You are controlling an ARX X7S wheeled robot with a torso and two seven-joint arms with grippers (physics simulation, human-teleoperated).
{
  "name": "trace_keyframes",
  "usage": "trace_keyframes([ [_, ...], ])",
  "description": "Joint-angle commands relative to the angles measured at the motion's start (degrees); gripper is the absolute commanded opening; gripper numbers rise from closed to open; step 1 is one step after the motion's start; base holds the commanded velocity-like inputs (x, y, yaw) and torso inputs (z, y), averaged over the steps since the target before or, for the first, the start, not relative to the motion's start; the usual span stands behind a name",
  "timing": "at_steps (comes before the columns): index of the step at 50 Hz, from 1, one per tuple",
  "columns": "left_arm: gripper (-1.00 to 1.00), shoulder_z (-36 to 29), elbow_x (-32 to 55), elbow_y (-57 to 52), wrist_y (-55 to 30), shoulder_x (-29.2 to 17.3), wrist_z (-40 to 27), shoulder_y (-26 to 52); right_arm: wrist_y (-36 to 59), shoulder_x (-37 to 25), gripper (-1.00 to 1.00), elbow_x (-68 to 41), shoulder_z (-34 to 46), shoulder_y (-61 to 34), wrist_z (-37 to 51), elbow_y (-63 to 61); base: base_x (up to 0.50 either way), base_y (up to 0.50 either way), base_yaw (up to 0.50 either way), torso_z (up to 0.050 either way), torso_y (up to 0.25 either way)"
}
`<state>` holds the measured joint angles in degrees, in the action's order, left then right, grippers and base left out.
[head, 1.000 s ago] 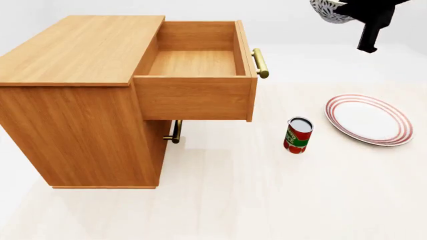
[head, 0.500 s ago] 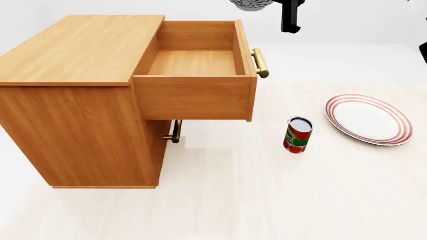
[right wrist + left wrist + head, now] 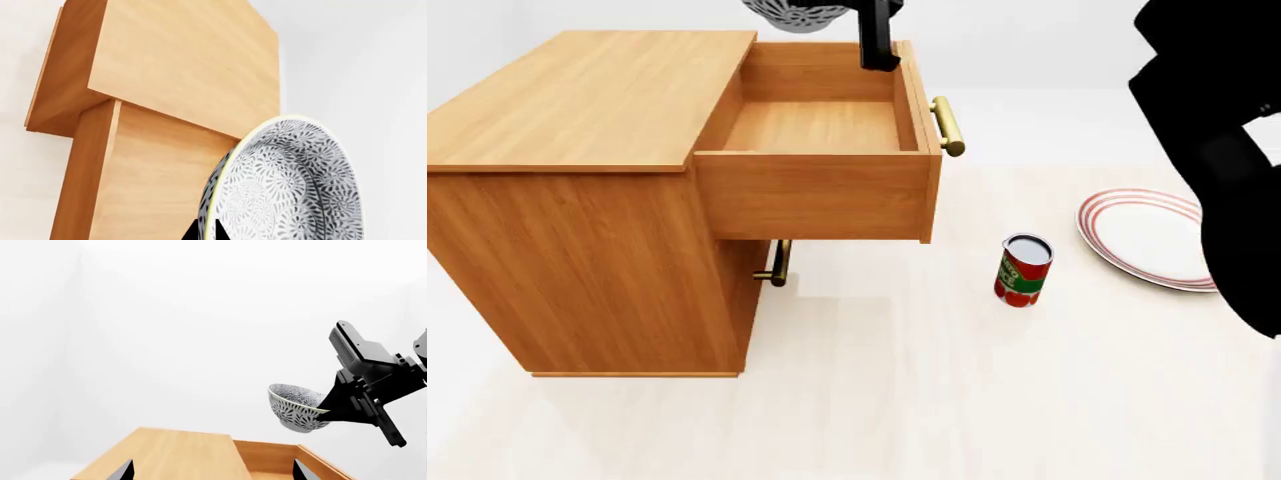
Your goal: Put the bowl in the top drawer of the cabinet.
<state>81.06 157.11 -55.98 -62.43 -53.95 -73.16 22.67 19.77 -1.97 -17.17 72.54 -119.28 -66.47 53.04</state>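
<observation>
Right gripper (image 3: 325, 411) jaws closed on the rim of the bowl (image 3: 295, 408), held above the open top drawer (image 3: 818, 125) of the cabinet (image 3: 574, 200); left jaws' state indeterminate.

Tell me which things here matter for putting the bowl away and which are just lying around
Part of the job:
- speckled grey-blue and white deep bowl, held by the right gripper
- open light-brown wooden top drawer
- boxy light-brown wooden cabinet

Just lying about:
- red and green tin can, upright on the table
- flat white plate with red rim rings
</observation>
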Motion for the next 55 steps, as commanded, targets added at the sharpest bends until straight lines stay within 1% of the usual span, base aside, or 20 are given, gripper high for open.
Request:
trace_keyframes([
  [1, 1.00, 2.91, 2.14, -0.28, -0.19, -1.17, 0.43, 0.54, -1.98, 1.92, -1.00, -4.29, 3.41, -1.27, 1.62, 2.93, 0.00, 0.00, 0.00, 0.000, 0.000],
  [6, 1.00, 4.08, 3.00, -0.60, -0.02, -2.80, 0.19, 0.58, -2.65, 1.92, -1.00, -7.15, 6.46, -2.28, 2.55, 3.95, 0.00, 0.00, 0.00, 0.000, 0.000],
  [16, 1.00, 4.92, 3.51, -0.47, 0.89, -4.37, -0.07, 0.47, -3.54, 1.94, -1.00, -11.67, 11.07, -4.29, 4.09, 5.37, 0.00, 0.00, 0.00, 0.000, -0.133],
  [22, 1.00, 5.28, 3.52, -0.26, 1.22, -5.11, -0.04, 0.54, -3.91, 1.94, -1.00, -12.57, 12.91, -5.15, 4.43, 6.03, 0.00, 0.00, 0.00, 0.000, -0.132],
  [31, 1.00, 6.19, 3.97, 0.08, 2.20, -6.96, -0.29, 0.56, -3.99, 1.94, -1.00, -12.77, 14.34, -5.30, 4.69, 6.55, 0.00, 0.00, 0.00, 0.000, -0.120],
  [38, 1.00, 5.83, 3.17, 0.00, 2.67, -7.66, 0.18, 0.83, -3.85, 1.94, -1.00, -13.18, 14.45, -5.29, 4.77, 5.98, 0.00, 0.00, 0.00, 0.000, -0.107],
  [49, 1.00, 7.89, 5.09, 0.39, 3.05, -8.88, -0.87, 0.30, -3.50, 1.86, -1.00, -13.38, 14.86, -5.30, 3.64, 5.15, 0.00, 0.00, 0.00, 0.000, -0.102],
  [55, 1.00, 8.10, 5.10, 0.39, 3.05, -8.83, -0.82, 0.17, -2.81, 1.21, -1.00, -13.12, 15.43, -4.97, 3.09, 3.55, 0.00, 0.00, 0.00, 0.000, -0.101],
])
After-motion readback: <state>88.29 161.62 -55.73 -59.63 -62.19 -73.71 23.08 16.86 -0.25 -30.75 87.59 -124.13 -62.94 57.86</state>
